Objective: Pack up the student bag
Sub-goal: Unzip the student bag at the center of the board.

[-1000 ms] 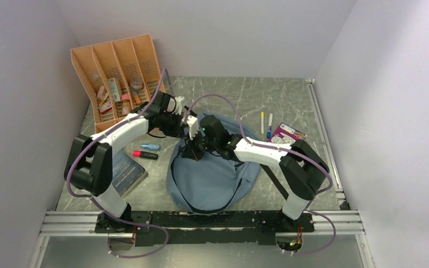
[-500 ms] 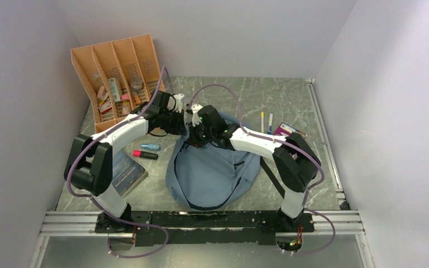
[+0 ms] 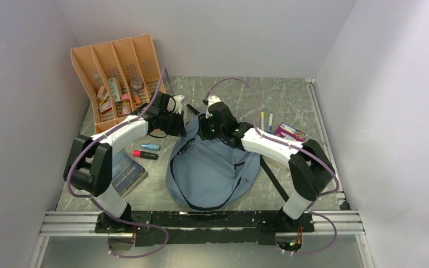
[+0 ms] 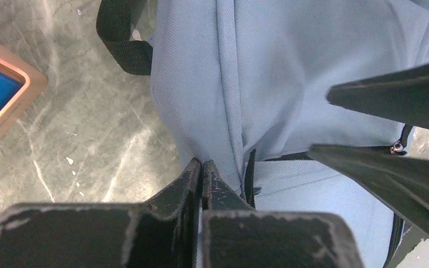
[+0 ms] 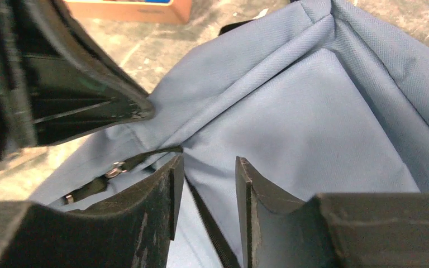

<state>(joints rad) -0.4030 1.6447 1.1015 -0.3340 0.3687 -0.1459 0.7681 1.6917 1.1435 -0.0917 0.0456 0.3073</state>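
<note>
The student bag (image 3: 212, 167), a soft grey-blue backpack with black straps, lies in the middle of the table. My left gripper (image 3: 180, 120) is at its far left edge, and in the left wrist view (image 4: 202, 164) its jaws are shut on a fold of the bag's fabric (image 4: 290, 84). My right gripper (image 3: 209, 114) hovers over the bag's far end, close beside the left one. Its jaws stand open (image 5: 209, 164) with only fabric and the dark zipper line (image 5: 212, 223) below them. A metal zipper pull (image 5: 114, 169) lies just left of its fingers.
An orange divided organiser (image 3: 117, 78) with small items stands at the back left. Two highlighters (image 3: 145, 151) and a dark book (image 3: 124, 173) lie left of the bag. Two pens (image 3: 265, 123) and a purple packet (image 3: 289, 133) lie to its right.
My right gripper has travelled along the bag's top toward the far end and its jaws have opened. The bag's top now looks flatter. The left gripper has kept its hold.
</note>
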